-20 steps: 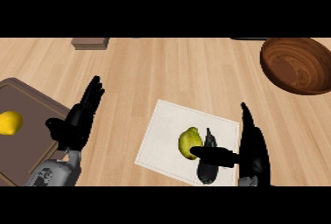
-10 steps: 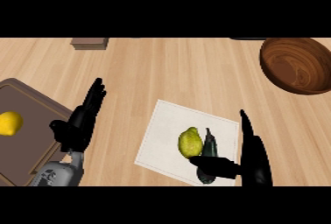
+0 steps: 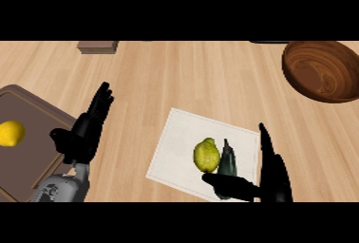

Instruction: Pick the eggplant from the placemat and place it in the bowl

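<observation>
Dan: Black right hand (image 3: 272,173) has slipped a little toward the near edge of the light wooden worktop (image 3: 175,80) since a second ago. Its thumb now crosses the near end of the slim dark eggplant (image 3: 228,159) instead of its middle. Eggplant itself lies where it did.

Kit: yep, and that hand isn't gripping it. Fingers are straight, pointing at the far edge, just right of the eggplant, with the thumb stuck out sideways. Can't tell if the thumb actually touches. The eggplant lies flat on the white rectangular placemat (image 3: 186,137), toward the mat's near right corner, right up against a yellow-green pear-shaped fruit (image 3: 206,154) on its left.

Dan: Black left hand (image 3: 80,137)?

Kit: relaxed too, fingers straight up, resting toward the worktop's left side, just beside the dark brown cutting board (image 3: 28,166). A round yellow lemon (image 3: 10,134) sits on that board, right at the left edge.

Dan: and the bowl?

Kit: round dark wooden bowl (image 3: 322,71) is in the worktop's far right corner, well apart from the mat. A small brown block (image 3: 97,47) sits at the far edge, left of centre.
</observation>
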Tool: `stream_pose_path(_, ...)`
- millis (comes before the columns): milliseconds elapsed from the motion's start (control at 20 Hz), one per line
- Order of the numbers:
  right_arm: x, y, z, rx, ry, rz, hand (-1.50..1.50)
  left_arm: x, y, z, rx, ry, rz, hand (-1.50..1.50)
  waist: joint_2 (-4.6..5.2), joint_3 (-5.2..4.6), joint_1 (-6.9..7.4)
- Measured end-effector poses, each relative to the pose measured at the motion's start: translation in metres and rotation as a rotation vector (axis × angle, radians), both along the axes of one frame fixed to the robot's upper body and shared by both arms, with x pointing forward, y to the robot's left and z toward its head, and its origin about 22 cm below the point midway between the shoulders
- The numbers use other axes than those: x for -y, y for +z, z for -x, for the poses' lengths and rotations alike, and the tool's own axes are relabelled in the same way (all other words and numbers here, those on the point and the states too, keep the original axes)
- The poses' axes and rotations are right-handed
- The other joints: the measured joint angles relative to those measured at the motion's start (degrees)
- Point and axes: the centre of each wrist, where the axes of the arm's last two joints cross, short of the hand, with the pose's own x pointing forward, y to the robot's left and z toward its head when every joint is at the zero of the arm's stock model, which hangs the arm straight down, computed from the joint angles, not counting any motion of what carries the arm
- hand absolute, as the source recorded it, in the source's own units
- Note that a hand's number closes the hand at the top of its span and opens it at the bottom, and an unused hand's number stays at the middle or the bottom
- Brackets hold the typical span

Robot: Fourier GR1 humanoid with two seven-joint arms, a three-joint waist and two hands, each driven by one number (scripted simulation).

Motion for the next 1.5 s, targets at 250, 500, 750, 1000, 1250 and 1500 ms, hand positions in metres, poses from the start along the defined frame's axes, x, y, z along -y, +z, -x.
stream_pose_path(250, -0.002, -0.010, 0.003, -0.017, -0.016, -0.047, -1.50, 0.003, -0.001, 0.000, 0.001, 0.000, -0.001, 0.00, 0.02, 0.00, -0.02)
stream_pose_path(500, -0.006, -0.024, 0.004, -0.027, -0.042, -0.084, -1.50, 0.005, 0.005, 0.002, 0.001, -0.001, 0.002, 0.00, 0.01, 0.01, 0.03)
stream_pose_path(750, -0.010, -0.041, 0.009, -0.051, -0.067, -0.092, -1.50, -0.004, 0.006, 0.005, -0.004, -0.005, 0.001, 0.00, 0.01, 0.01, 0.01)
stream_pose_path(1000, -0.011, -0.064, 0.009, -0.116, -0.082, -0.042, -1.50, 0.001, -0.001, 0.004, -0.008, -0.003, 0.006, 0.00, 0.05, 0.00, -0.04)
stream_pose_path(1250, -0.009, -0.072, 0.011, -0.153, -0.072, 0.016, -1.50, 0.004, 0.001, 0.004, -0.002, -0.004, 0.002, 0.00, -0.10, -0.09, 0.01)
stream_pose_path(1500, -0.010, -0.077, 0.003, -0.174, -0.060, -0.038, 1.50, 0.002, -0.002, 0.001, -0.003, -0.004, 0.006, 0.00, -0.71, -0.65, -0.09)
